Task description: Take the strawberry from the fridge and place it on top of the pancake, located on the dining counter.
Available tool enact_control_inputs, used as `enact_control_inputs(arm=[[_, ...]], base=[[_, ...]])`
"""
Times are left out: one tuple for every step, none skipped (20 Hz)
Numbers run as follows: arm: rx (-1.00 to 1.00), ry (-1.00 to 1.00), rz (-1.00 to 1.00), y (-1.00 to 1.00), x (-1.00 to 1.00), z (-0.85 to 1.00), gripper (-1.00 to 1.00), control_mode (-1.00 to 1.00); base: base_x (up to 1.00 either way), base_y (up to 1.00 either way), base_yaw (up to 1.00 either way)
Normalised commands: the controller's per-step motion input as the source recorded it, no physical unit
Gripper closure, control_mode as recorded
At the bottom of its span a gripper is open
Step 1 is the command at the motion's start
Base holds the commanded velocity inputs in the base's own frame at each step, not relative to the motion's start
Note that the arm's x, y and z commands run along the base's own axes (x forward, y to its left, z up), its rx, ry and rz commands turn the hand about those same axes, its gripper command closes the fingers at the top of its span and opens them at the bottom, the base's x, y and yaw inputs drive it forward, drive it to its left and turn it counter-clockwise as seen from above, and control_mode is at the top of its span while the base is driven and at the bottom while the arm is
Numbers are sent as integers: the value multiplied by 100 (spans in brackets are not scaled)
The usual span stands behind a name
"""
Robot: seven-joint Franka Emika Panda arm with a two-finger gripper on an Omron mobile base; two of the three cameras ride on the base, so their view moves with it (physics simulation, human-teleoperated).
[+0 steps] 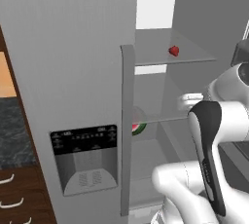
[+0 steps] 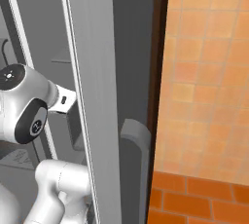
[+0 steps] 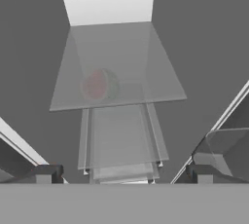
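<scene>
The pincer reaches into the open fridge with its tips spread apart, holding nothing. The strawberry sits on the upper glass shelf, the watermelon slice one shelf below.

Open fridge interior, glass shelves across.

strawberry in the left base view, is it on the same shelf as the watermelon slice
No, the strawberry sits on the upper glass shelf, the watermelon slice one shelf lower.

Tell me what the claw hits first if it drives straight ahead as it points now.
Probably the glass shelf ahead of the open claw, with the watermelon slice seen through it; depth is unclear.
</scene>
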Motion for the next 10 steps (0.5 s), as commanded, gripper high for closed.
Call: enact_control_inputs(arm=[[0,0,0,0,0,0,-100,100],[0,0,0,0,0,0,-100,100],[0,0,0,0,0,0,-100,100],[0,0,0,0,0,0,-100,100],[0,0,0,0,83,29,-100,-100],[0,0,0,0,23,75,-100,-100],[0,0,0,0,0,94,-100,-100],[0,0,0,2,0,100,-100,-100],[0,0,0,7,0,100,-100,-100],[0,-1,0,6,0,94,-100,-100]], base=[[89,0,-1],[91,8,-1],[92,20,0],[100,7,0],[0,0,0],[0,0,0],[0,0,0],[0,0,0],[0,0,0],[0,0,0]])
